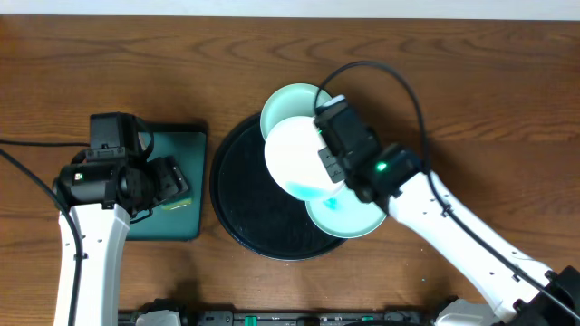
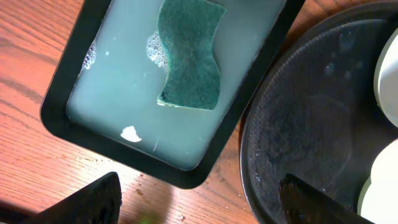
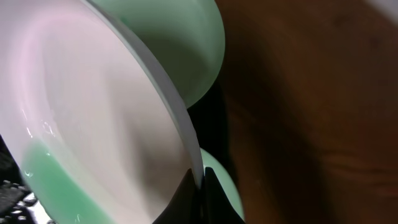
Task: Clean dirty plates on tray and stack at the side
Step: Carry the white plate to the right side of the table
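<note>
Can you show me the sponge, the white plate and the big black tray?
sponge (image 2: 189,56): left wrist view, middle of its green top.
white plate (image 1: 294,154): overhead view, its bare centre.
black tray (image 1: 240,195): overhead view, bare left floor.

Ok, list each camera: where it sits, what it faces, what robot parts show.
Overhead: above table, facing down; left arm, right arm, black tray, plates.
Left wrist: on left arm, facing down at sponge in green tray; open fingers below.
Right wrist: on right arm, along the white plate its fingers pinch.
Shared: black tray, overhead and left wrist.
</note>
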Motion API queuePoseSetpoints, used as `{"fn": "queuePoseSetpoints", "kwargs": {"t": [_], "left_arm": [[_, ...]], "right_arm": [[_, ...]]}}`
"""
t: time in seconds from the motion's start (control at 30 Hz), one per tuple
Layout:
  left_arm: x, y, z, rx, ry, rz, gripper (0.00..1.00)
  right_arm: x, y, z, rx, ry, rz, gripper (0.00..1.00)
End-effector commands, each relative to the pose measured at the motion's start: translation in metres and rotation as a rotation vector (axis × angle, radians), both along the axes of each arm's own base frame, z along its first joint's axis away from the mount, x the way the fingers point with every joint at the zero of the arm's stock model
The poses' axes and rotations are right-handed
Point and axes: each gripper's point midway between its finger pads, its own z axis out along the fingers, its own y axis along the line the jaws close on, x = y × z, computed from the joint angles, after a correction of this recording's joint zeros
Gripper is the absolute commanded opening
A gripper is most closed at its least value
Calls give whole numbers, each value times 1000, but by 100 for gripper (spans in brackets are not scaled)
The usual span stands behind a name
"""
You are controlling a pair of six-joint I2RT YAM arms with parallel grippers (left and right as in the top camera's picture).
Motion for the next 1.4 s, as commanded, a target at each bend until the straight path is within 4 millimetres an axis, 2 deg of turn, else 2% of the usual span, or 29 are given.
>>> {"fn": "queuePoseSetpoints", "kwargs": {"t": [0.0,0.27,0.5,0.7,0.93,1.37], "left_arm": [[3,2,3,14,-9,-1,82],[4,4,4,23,-10,2,82],[4,4,4,25,-10,2,82],[5,4,4,25,-13,3,82],[5,4,4,24,-13,2,82],[5,4,4,24,-13,2,82]], "right_arm": [[5,-1,28,-167,-150,38,1],[-8,27,67,-403,-378,135,1],[-32,60,114,-598,-596,194,1],[-55,76,140,-737,-688,228,1],[-72,86,148,-787,-720,260,1],[-68,83,152,-868,-708,281,1]]}}
